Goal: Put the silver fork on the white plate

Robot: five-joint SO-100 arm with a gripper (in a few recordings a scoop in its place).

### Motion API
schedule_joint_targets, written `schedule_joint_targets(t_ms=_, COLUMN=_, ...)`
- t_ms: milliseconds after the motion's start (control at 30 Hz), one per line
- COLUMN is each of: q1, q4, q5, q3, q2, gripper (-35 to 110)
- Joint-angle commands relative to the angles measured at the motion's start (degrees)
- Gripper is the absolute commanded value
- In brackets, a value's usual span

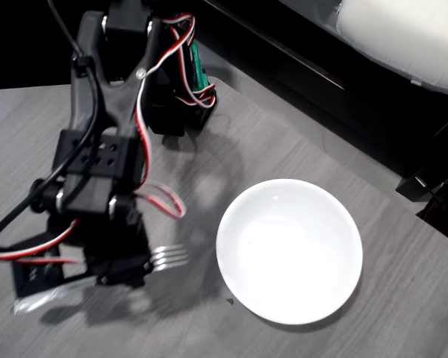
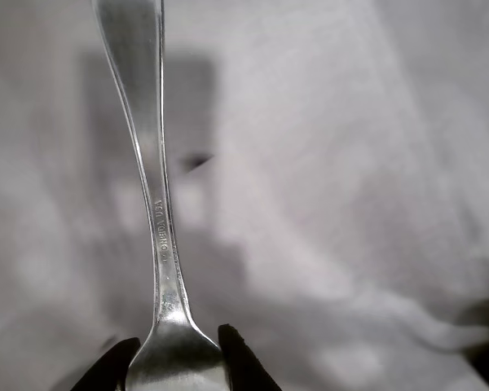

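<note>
The silver fork (image 1: 168, 257) lies level at the lower left of the overhead view, with its tines pointing right toward the white plate (image 1: 289, 250) and its handle end sticking out to the left. My gripper (image 1: 123, 270) sits over the fork's neck, a short gap left of the plate. In the wrist view the fork (image 2: 151, 163) runs up the frame. Its neck sits between my two black fingertips (image 2: 236, 362), so the gripper (image 2: 177, 362) is shut on it. A blurred shadow under the handle suggests the fork is slightly off the table.
The grey wood-grain table (image 1: 284, 142) ends along a diagonal edge at the upper right, with dark space beyond. My arm's base with red and white wires (image 1: 183, 82) stands at the top left. A pale cushion (image 1: 403, 37) lies past the edge.
</note>
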Motion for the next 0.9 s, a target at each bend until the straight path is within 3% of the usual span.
schedule_joint_targets(t_ms=0, q1=-5.2, q4=3.8, q5=3.2, q3=-1.7, q2=6.0, gripper=0)
schedule_joint_targets(t_ms=467, q1=-36.1, q4=4.6, q5=19.8, q3=-2.6, q2=6.6, gripper=0)
schedule_joint_targets(t_ms=867, q1=-38.8, q4=-1.4, q5=21.4, q3=-4.4, q2=-5.4, gripper=0)
